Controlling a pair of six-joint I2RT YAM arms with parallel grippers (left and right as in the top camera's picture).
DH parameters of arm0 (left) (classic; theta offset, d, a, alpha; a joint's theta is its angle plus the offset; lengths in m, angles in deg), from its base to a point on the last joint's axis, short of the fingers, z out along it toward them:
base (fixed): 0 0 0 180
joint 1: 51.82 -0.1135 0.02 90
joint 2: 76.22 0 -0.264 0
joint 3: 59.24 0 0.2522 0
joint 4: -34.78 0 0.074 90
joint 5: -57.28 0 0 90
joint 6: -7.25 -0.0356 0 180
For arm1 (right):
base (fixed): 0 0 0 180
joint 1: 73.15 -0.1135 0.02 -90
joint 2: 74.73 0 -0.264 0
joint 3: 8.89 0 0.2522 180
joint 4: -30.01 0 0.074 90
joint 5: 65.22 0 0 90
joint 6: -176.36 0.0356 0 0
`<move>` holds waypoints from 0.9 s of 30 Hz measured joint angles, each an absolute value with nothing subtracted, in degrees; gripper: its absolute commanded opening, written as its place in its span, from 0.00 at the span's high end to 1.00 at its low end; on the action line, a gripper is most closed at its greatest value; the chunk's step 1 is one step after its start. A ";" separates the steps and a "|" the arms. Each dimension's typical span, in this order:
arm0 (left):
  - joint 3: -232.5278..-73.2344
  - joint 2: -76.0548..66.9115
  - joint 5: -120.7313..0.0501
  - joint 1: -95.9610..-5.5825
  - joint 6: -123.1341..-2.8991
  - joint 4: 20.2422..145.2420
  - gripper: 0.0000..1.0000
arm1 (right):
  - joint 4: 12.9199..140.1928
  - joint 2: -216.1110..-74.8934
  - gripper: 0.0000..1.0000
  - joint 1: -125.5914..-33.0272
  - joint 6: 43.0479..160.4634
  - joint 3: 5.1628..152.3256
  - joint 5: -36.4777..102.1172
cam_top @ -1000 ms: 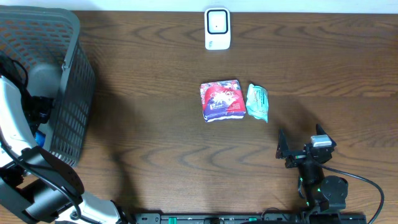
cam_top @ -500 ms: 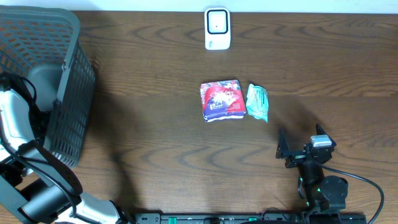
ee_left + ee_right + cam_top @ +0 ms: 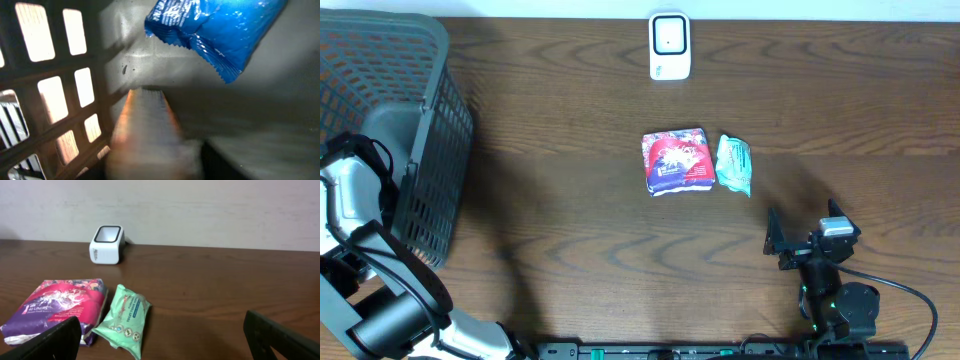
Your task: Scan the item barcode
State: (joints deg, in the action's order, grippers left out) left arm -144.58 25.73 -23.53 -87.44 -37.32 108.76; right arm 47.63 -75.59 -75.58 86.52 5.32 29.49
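Observation:
A white barcode scanner (image 3: 669, 46) (image 3: 107, 244) stands at the table's far edge. A red-and-purple packet (image 3: 676, 161) (image 3: 57, 307) and a green tissue packet (image 3: 734, 164) (image 3: 123, 319) lie side by side mid-table. My left arm (image 3: 355, 195) reaches down into the dark mesh basket (image 3: 430, 120), where the overhead view hides its gripper. The left wrist view has a blue packet (image 3: 215, 30) ahead on the basket floor and a blurred white-and-orange item between the fingers, close to the lens. My right gripper (image 3: 800, 245) (image 3: 170, 340) rests open near the front edge, nothing between its fingers.
The basket's mesh wall (image 3: 55, 100) stands close on the left of the left wrist camera. Bare brown table (image 3: 570, 200) lies between the basket and the two packets.
My left arm has shifted toward the front inside the basket, and the blue patch beside it in the overhead view is now covered. The right arm and the table's packets have not moved.

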 measured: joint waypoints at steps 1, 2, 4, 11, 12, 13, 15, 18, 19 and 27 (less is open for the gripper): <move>-144.58 25.73 -23.56 -87.44 -37.21 108.65 0.92 | 47.61 -75.59 0.01 -75.58 86.52 5.32 29.49; -144.58 25.73 -23.53 -87.44 -37.35 108.65 0.93 | 47.63 -75.59 0.01 -75.58 86.52 5.32 29.49; -144.58 25.73 -23.56 -87.44 -37.13 108.81 0.92 | 47.61 -75.59 0.01 -75.58 86.52 5.32 29.49; -148.05 25.08 -26.42 -87.46 -40.41 112.19 0.93 | 47.63 -75.59 0.01 -75.58 86.50 5.32 29.49; -149.52 24.40 -28.08 -87.46 -41.96 112.15 0.93 | 47.63 -75.59 0.01 -75.58 86.52 5.32 29.49; -151.15 23.39 -29.98 -87.44 -43.57 112.09 0.93 | 47.63 -75.59 0.01 -75.58 86.52 5.32 29.49; -154.28 20.57 -33.85 -87.44 -46.02 111.91 0.92 | 47.63 -75.59 0.01 -75.58 86.52 5.32 29.49; -159.07 13.97 -39.07 -87.44 -48.49 111.12 0.93 | 47.63 -75.59 0.01 -75.58 86.52 5.32 29.49; -160.33 11.53 -40.45 -87.44 -48.95 110.62 0.93 | 47.63 -75.59 0.01 -75.58 86.52 5.32 29.49; -162.74 -8.65 -47.58 -85.62 -51.97 105.64 0.93 | 47.63 -75.59 0.01 -75.58 86.52 5.32 29.49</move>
